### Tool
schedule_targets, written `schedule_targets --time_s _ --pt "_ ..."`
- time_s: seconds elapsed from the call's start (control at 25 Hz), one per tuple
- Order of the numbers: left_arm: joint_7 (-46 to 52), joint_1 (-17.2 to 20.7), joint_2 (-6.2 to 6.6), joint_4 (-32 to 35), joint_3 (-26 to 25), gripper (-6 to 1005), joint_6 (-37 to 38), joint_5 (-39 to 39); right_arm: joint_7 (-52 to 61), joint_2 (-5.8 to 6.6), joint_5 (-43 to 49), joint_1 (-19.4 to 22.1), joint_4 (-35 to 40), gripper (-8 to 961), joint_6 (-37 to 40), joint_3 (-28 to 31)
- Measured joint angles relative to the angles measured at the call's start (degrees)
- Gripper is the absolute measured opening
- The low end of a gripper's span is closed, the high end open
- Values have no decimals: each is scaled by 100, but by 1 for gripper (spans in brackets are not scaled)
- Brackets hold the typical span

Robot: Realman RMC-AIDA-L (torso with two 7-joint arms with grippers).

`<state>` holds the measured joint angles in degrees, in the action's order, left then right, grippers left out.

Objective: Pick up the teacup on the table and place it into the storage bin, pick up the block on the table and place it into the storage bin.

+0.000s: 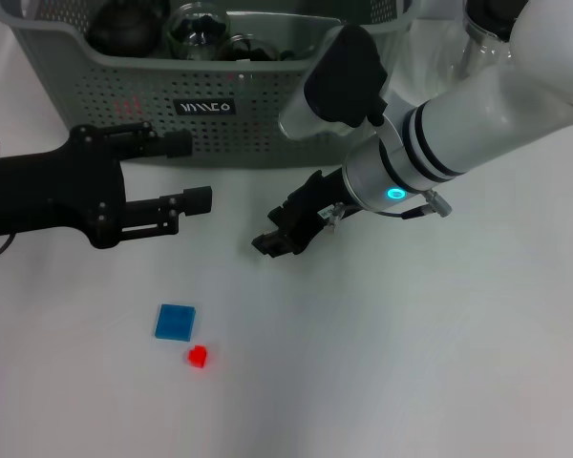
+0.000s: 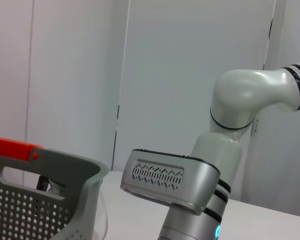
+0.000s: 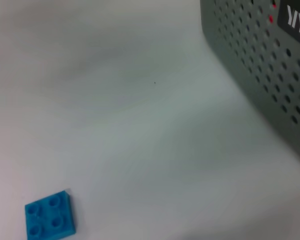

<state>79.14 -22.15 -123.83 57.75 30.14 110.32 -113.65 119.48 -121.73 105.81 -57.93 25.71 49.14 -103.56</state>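
Blue block (image 1: 175, 322) lay flat on the table (image 1: 439, 363), well apart from both grippers, nearer the robot than either pair of fingers; a small red piece (image 1: 198, 357) sat just beside it. The right gripper (image 1: 275, 239) hovered low over the table between the block and the bin (image 1: 124, 86); I could not tell whether its fingers were spread or pressed together. The left gripper (image 1: 191, 172) hung in front of the bin wall, fingers spread, pinching nothing. Dark and glass items lay inside the bin; no teacup could be told apart there.
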Motion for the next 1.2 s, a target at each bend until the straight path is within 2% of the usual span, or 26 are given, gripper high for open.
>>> schedule_targets --time_s 0.32,0.52,0.84,0.96,1.0,1.04,1.2 --pt "7 -43 13 -91 0 676 -59 1 207 1 -16 1 22 384 -195 -341" --pt "7 -45 20 -91 0 676 -66 6 215 6 -7 14 124 321 -112 -390" --pt "-2 -13 38 -86 -101 676 -66 6 217 110 16 103 467 217 284 -322" --pt "-16 30 74 -51 -248 676 -64 -139 218 203 157 139 637 175 761 105" --pt "-17 45 91 -38 -300 676 -63 -200 235 271 357 141 751 175 1177 543" --pt "-15 65 107 -34 -358 676 -62 -288 235 271 357 141 751 175 1177 543" --pt "-22 156 133 -6 -600 676 -40 -503 517 407 873 150 1266 176 2115 1521"
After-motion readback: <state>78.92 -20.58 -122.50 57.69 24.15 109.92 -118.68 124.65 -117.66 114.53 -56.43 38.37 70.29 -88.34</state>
